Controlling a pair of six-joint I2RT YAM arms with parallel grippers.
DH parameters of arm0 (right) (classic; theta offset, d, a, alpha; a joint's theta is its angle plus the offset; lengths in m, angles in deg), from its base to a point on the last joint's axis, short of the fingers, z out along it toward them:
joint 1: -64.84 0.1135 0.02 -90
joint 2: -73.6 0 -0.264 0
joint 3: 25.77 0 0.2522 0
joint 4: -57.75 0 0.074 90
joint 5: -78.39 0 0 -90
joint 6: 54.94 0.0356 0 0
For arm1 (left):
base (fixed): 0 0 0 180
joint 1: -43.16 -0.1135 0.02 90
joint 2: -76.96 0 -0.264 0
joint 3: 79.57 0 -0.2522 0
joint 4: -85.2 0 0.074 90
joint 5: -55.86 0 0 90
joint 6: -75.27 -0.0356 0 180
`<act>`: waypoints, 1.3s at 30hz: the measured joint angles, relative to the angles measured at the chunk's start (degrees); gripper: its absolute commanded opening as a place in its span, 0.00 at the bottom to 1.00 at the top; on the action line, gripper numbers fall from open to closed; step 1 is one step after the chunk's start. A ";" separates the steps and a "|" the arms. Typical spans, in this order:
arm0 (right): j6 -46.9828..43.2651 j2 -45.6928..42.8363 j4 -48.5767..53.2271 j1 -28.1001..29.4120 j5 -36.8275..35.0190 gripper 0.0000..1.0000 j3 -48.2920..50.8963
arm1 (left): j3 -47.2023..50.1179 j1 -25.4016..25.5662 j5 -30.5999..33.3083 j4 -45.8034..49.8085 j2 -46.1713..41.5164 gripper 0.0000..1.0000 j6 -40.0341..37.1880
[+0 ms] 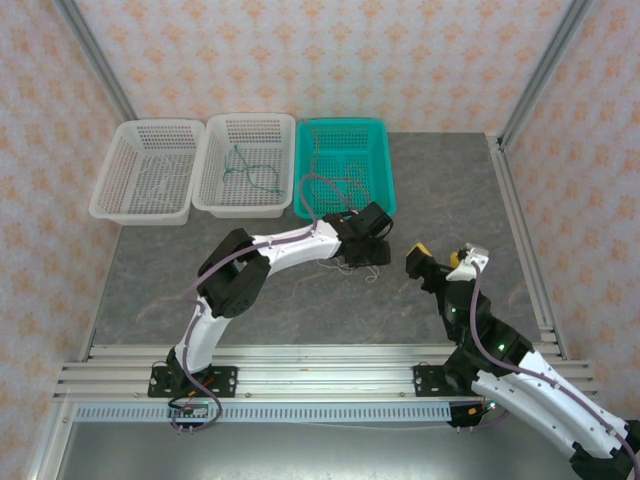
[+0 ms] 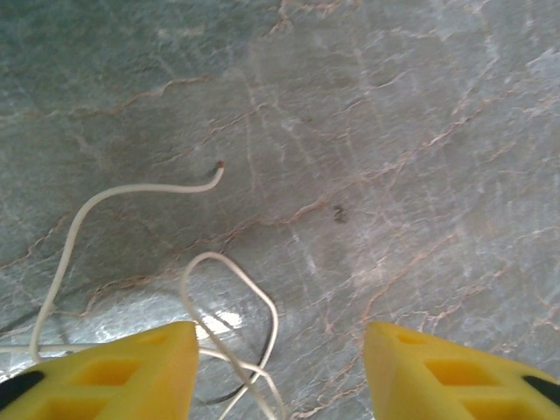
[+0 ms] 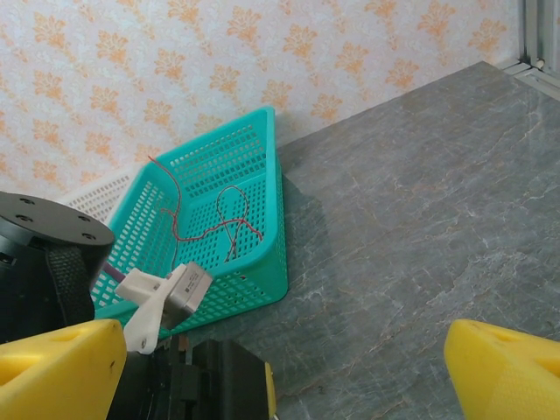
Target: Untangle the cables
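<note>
A thin white cable lies in loose loops on the grey table, its bare end pointing away. My left gripper hangs open just over it, the loops near the left finger, nothing pinched. From above, that gripper is in front of the teal basket, with the white cable beneath it. A reddish-brown cable lies curled in the teal basket. A green cable rests in the middle white basket. My right gripper stands open over bare table to the right, holding nothing.
Three baskets line the back: a white one at the left, a white one in the middle, the teal one on the right. The left arm's black wrist is close to my right gripper. Aluminium rails border the table.
</note>
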 measured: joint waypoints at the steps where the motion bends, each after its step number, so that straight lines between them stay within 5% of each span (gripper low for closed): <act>1: 0.00 0.00 -0.02 0.00 -0.04 0.95 0.00 | -0.31 0.00 0.02 0.57 0.35 0.49 -0.02; 6: 0.02 0.00 -0.02 0.00 -0.04 0.94 0.00 | -1.20 0.00 0.31 2.56 1.38 0.40 0.00; 11: 0.02 0.00 -0.02 0.00 -0.04 0.94 0.00 | -1.20 0.00 0.42 3.17 1.38 0.00 0.07; 23: -5.40 2.51 -5.51 0.00 4.98 0.97 4.02 | -4.13 0.00 -4.61 4.07 -2.84 0.00 -2.25; 32: -16.85 18.40 -25.51 -4.83 14.47 0.97 7.06 | -9.29 0.00 -10.95 4.48 -17.51 0.00 -3.67; 39: -22.86 30.82 -36.89 -11.19 18.32 0.95 0.52 | -11.69 0.00 -13.42 4.68 -20.20 0.00 -3.69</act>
